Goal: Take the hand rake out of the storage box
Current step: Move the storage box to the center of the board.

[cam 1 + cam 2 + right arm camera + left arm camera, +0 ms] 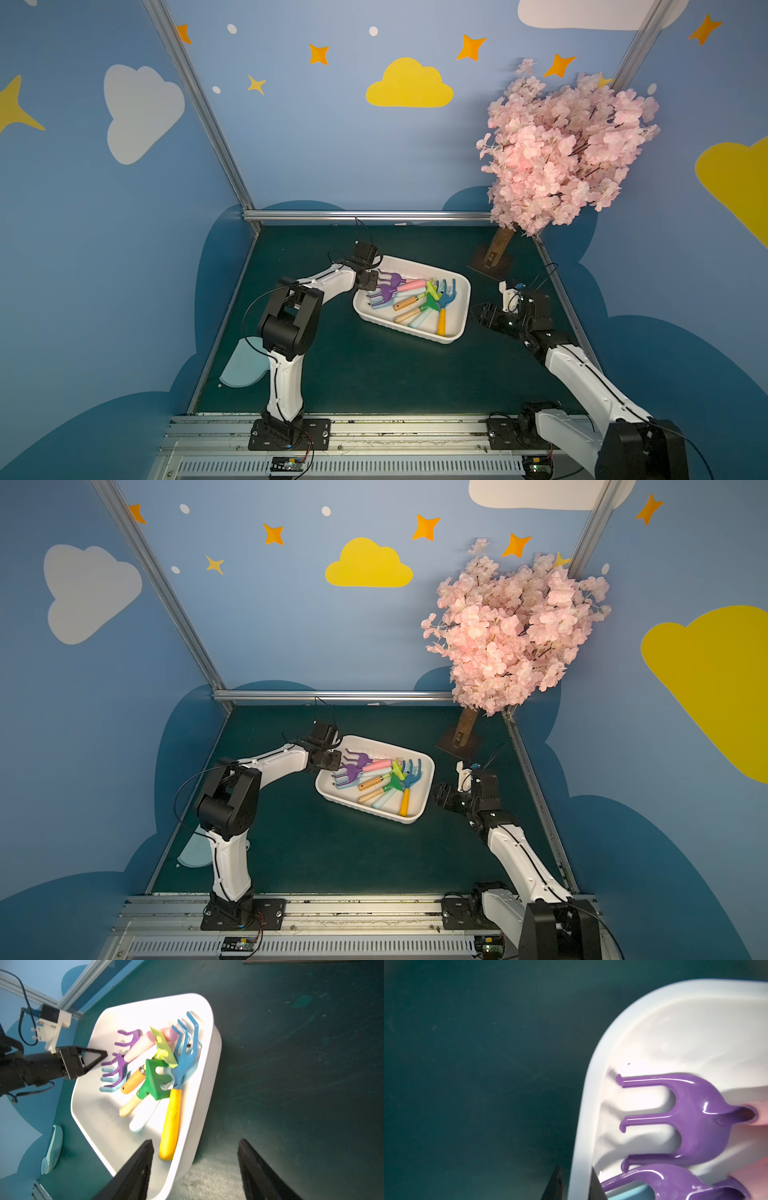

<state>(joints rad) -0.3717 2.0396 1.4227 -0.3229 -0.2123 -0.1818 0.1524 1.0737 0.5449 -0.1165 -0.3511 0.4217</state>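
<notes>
Glossy purple plastic rake head (699, 1118), smooth white plastic storage box (591, 1105), matt, scuffed dark-green table mat (467, 1064).

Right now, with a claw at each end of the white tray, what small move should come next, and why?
Probably bring the open right gripper to the box's right rim and grip it, so both arms can shift the box. The left gripper straddles the storage box rim, seemingly steadying it; the right gripper now sits wholly outside the box, just off its right end.

One box (409, 330), seven rakes (441, 322) (two purple (388, 291), two pale blue (108, 1086), one green (155, 1082), one lime (164, 1045), one blue (185, 1059)), one tree (565, 149), one dish (241, 368).
</notes>
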